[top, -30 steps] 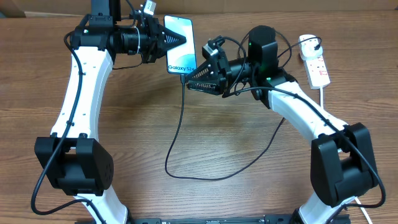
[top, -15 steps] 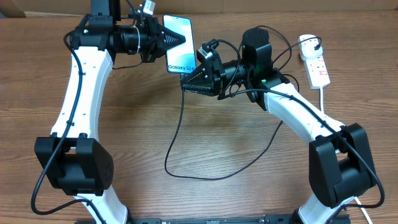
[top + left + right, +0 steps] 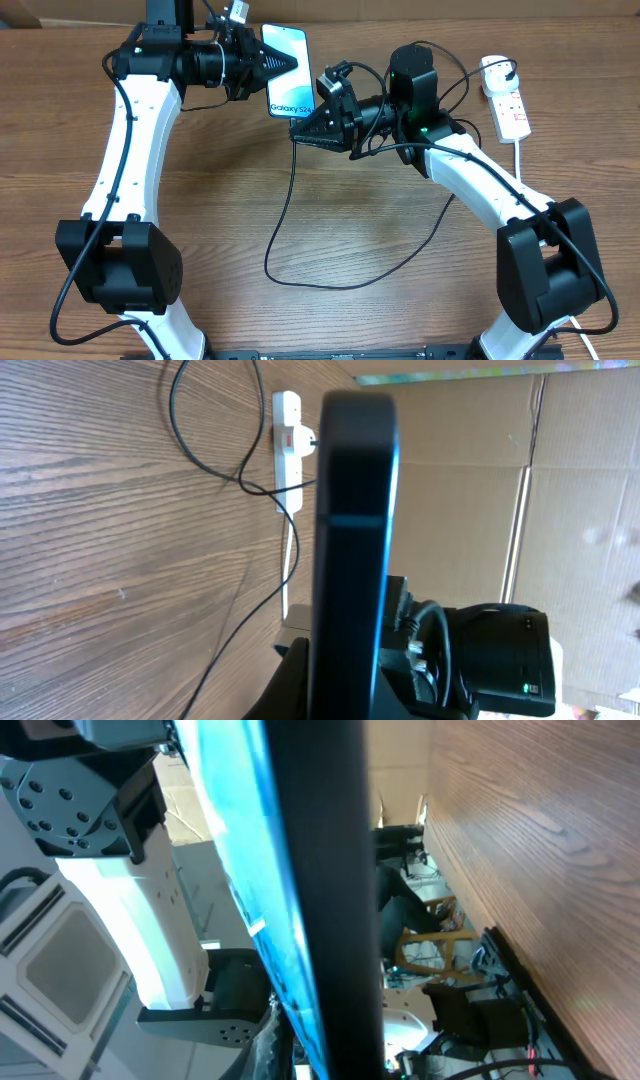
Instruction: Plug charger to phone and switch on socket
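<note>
The phone (image 3: pixel 288 92) is held off the table at the back, blue screen up, "Galaxy S24" at its near end. My left gripper (image 3: pixel 290 64) is shut on it from the left. In the left wrist view the phone shows edge-on as a black bar (image 3: pixel 355 510). My right gripper (image 3: pixel 300 128) sits at the phone's near end, fingers closed where the charger's tip meets it; the tip itself is hidden. The black charger cable (image 3: pixel 283 215) hangs down and loops over the table. The right wrist view shows the phone's edge and screen (image 3: pixel 320 870) close up. The white socket (image 3: pixel 510 105) lies far right.
The socket's thick white cord (image 3: pixel 520 160) runs toward the front beside my right arm. The socket (image 3: pixel 288 430) and crossing black cable (image 3: pixel 243 480) also show in the left wrist view, with cardboard boxes (image 3: pixel 580 480) behind the table.
My right gripper has moved a little left, closing in on the phone's near end. The left arm and the phone have stayed in place.
</note>
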